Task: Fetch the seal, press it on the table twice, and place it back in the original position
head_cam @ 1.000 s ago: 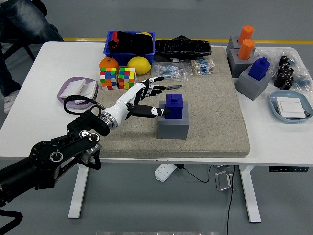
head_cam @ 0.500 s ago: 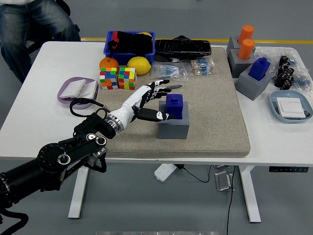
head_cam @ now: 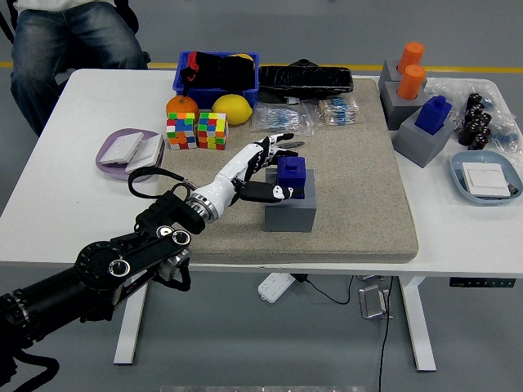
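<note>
Left hand [head_cam: 263, 166] fingers [head_cam: 278, 144] spread open around blue seal [head_cam: 292, 176], no firm grasp; no legible writing.

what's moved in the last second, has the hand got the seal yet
The left hand has slid forward and right along the mat, closing on the blue seal in its grey holder. The thumb now lies against the seal's near side, fingers spread past its far side; no closed grasp yet. The person at the far left corner has shifted right. The seal and everything else on the table stayed put.
</note>
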Controlling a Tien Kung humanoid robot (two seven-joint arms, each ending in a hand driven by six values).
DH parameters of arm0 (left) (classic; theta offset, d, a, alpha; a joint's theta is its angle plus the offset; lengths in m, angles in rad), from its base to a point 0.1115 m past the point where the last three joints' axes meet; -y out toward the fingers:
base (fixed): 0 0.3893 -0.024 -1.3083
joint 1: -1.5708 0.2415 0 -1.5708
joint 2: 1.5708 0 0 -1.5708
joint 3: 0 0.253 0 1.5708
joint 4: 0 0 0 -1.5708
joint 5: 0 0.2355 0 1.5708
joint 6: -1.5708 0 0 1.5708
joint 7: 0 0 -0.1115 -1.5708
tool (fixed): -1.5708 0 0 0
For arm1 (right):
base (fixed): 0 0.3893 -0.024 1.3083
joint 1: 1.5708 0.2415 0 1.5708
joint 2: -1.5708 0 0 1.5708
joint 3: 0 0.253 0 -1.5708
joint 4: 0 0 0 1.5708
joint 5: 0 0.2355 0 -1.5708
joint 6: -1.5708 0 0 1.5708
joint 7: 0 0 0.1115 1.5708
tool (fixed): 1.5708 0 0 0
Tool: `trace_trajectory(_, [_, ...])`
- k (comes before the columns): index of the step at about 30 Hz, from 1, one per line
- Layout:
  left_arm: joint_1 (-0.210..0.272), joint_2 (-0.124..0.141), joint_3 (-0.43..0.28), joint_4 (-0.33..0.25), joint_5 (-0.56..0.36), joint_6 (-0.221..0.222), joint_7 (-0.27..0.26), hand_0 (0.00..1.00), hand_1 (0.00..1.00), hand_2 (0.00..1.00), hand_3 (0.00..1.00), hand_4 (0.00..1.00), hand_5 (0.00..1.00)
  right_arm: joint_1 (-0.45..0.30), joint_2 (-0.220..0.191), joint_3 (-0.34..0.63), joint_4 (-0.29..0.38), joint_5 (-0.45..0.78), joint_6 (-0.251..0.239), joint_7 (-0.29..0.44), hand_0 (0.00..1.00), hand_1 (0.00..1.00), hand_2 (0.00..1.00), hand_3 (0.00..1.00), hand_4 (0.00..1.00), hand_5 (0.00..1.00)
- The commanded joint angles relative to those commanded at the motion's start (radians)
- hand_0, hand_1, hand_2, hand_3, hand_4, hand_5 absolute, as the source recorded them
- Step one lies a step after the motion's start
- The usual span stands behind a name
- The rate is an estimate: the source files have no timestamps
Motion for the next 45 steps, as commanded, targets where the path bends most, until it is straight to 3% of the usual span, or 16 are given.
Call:
trace_trajectory(9, [0.006, -0.014, 0.006, 0.014, 0.001, 0.014, -0.002, 0.835, 0.774, 0.737, 0.898, 0.888, 0.002, 0.001, 0.0, -0.004, 0.003, 0.002, 0.0, 0.0, 0.909, 0.792, 0.794, 0.786, 0.939, 0.629])
trace_trajectory(10, [0.005, -0.015, 0.005, 0.015, 0.001, 0.017, -0.003, 0.808, 0.749, 0.734, 0.894, 0.829, 0.002, 0.001, 0.0, -0.004, 0.003, 0.001, 0.0, 0.0, 0.909, 0.789, 0.792, 0.787, 0.939, 0.629])
trace_trajectory(15, [0.003, -0.019, 0.004, 0.02, 0.005, 0.029, -0.003, 0.808, 0.749, 0.734, 0.894, 0.829, 0.002, 0.001, -0.001, -0.001, 0.002, 0.0, 0.0, 0.0, 0.909, 0.789, 0.792, 0.787, 0.939, 0.629])
trace_trajectory(16, [0.002, -0.019, 0.004, 0.021, 0.006, 0.03, -0.002, 0.783, 0.691, 0.714, 0.884, 0.755, 0.002, 0.001, -0.001, -0.001, 0.001, 0.0, 0.0, 0.0, 0.908, 0.79, 0.794, 0.787, 0.939, 0.628])
trace_trajectory(21, [-0.001, -0.022, 0.007, 0.031, 0.012, 0.04, 0.002, 0.783, 0.691, 0.714, 0.884, 0.755, 0.002, 0.001, -0.001, -0.001, 0.002, 0.0, 0.0, 0.0, 0.908, 0.79, 0.794, 0.787, 0.939, 0.628])
trace_trajectory(22, [-0.001, -0.023, 0.007, 0.033, 0.013, 0.04, 0.003, 0.759, 0.637, 0.676, 0.873, 0.736, 0.002, 0.001, -0.001, -0.002, 0.002, 0.0, 0.0, 0.0, 0.908, 0.79, 0.794, 0.787, 0.939, 0.629])
trace_trajectory(27, [-0.003, -0.027, 0.008, 0.043, 0.016, 0.044, 0.008, 0.759, 0.637, 0.676, 0.873, 0.736, 0.002, 0.001, -0.001, -0.004, 0.004, 0.001, 0.0, 0.0, 0.908, 0.79, 0.794, 0.787, 0.939, 0.629])
trace_trajectory(28, [-0.003, -0.027, 0.009, 0.044, 0.017, 0.045, 0.008, 0.744, 0.551, 0.57, 0.861, 0.708, 0.002, 0.001, -0.001, -0.005, 0.004, 0.001, 0.0, 0.0, 0.908, 0.789, 0.794, 0.786, 0.939, 0.629])
trace_trajectory(34, [-0.002, -0.027, 0.009, 0.045, 0.019, 0.054, -0.001, 0.744, 0.551, 0.57, 0.861, 0.708, 0.002, 0.001, -0.003, -0.005, 0.004, 0.0, -0.001, 0.0, 0.908, 0.789, 0.794, 0.786, 0.939, 0.629])
trace_trajectory(35, [-0.002, -0.027, 0.009, 0.045, 0.019, 0.055, -0.003, 0.728, 0.488, 0.485, 0.83, 0.69, 0.002, 0.001, -0.003, -0.005, 0.004, 0.0, -0.001, 0.0, 0.908, 0.789, 0.793, 0.786, 0.939, 0.628])
trace_trajectory(45, [-0.001, -0.028, 0.008, 0.038, 0.013, 0.068, -0.026, 0.704, 0.452, 0.452, 0.814, 0.681, 0.002, 0.0, -0.001, 0.0, 0.004, -0.001, -0.003, 0.0, 0.909, 0.786, 0.792, 0.787, 0.939, 0.628])
